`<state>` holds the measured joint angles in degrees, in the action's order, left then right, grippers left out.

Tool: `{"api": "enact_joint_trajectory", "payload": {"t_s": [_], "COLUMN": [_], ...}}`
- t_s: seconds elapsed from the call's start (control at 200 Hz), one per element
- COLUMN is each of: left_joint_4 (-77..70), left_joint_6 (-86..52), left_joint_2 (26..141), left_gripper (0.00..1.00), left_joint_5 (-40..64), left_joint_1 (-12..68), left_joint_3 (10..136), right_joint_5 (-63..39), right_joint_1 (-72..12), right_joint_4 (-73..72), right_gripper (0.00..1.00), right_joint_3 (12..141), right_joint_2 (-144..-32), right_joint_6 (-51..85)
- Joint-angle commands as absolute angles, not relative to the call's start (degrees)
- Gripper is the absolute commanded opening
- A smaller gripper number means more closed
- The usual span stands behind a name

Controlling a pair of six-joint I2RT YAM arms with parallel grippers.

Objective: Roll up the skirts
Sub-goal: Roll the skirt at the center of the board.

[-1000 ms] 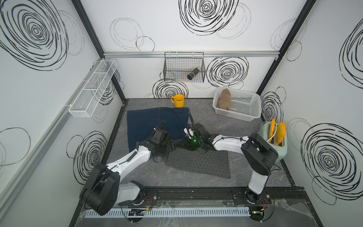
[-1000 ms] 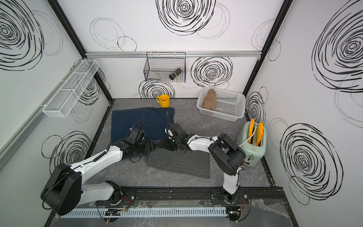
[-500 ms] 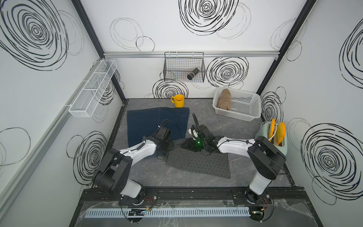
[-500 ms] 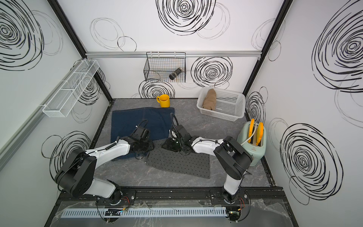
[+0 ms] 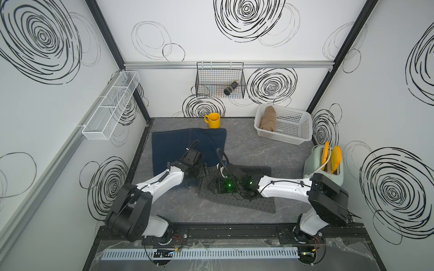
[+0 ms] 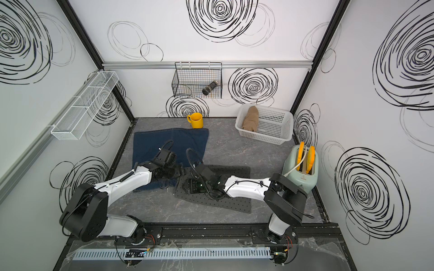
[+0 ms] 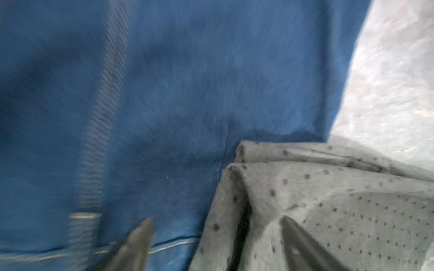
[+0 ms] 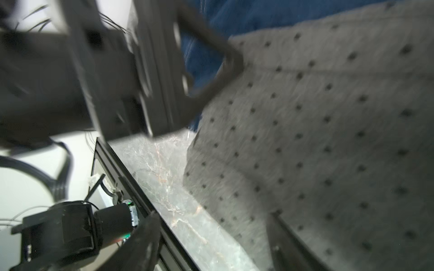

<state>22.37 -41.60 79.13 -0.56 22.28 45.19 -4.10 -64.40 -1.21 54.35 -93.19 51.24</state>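
Observation:
The dark blue denim skirt lies flat at the back left. The grey dotted skirt lies flat in front, its left edge overlapping the denim. A rolled tan skirt rests in the white basket. My left gripper is open over the dotted skirt's folded corner, holding nothing. My right gripper is open, its jaws straddling the dotted skirt's edge and bare tabletop, close to the left gripper.
A yellow mug stands behind the denim skirt. The white basket sits at the back right, and a pale green toaster stands by the right wall. A black wire basket and a white wire shelf hang on the walls.
My right gripper has opened wider. My right gripper has moved toward me to the dotted skirt's left edge. My left gripper shifted slightly toward it.

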Motion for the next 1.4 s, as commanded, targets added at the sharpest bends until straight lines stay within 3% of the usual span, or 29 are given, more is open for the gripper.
{"api": "enact_joint_trajectory", "payload": {"t_s": [0.0, 0.095, 0.325, 0.69, 0.77, 0.936, 1.101, 1.311, 1.396], "left_joint_4": [26.5, 27.7, 25.6, 23.3, 23.2, 22.8, 21.9, 19.9, 19.5], "left_joint_6": [-38.5, -38.3, -39.1, -41.0, -41.2, -41.7, -41.9, -40.2, -39.4], "left_joint_2": [75.1, 72.4, 63.8, 60.9, 60.4, 60.0, 60.1, 60.2, 60.6], "left_gripper": [0.99, 0.96, 0.97, 0.97, 0.97, 0.96, 0.97, 0.98, 0.98], "left_joint_5": [-6.1, -7.7, -2.2, 1.9, 2.1, 2.7, 3.8, 6.1, 5.8], "left_joint_1": [19.6, 15.4, 3.8, 2.0, 1.6, 1.5, 1.5, 4.3, 7.9], "left_joint_3": [47.9, 47.1, 43.8, 41.5, 41.3, 40.8, 40.2, 39.6, 39.7], "right_joint_5": [5.5, 8.0, 7.6, 15.9, 15.6, 12.4, 5.6, -4.8, -8.9], "right_joint_1": [-68.1, -71.1, -71.9, -72.0, -71.7, -71.5, -69.8, -68.6, -67.8], "right_joint_4": [7.0, 16.1, 42.5, 63.0, 63.9, 57.5, 44.1, 18.9, 6.7], "right_gripper": [0.83, 0.88, 0.85, 0.76, 0.67, 0.46, 0.11, 0.0, 0.0], "right_joint_3": [60.5, 68.0, 92.3, 117.6, 119.8, 114.8, 103.3, 83.5, 71.9], "right_joint_2": [-95.7, -100.8, -119.8, -137.9, -140.2, -138.7, -132.0, -118.0, -111.2], "right_joint_6": [53.1, 54.7, 59.8, 64.9, 64.5, 62.4, 59.3, 53.2, 52.0]}}
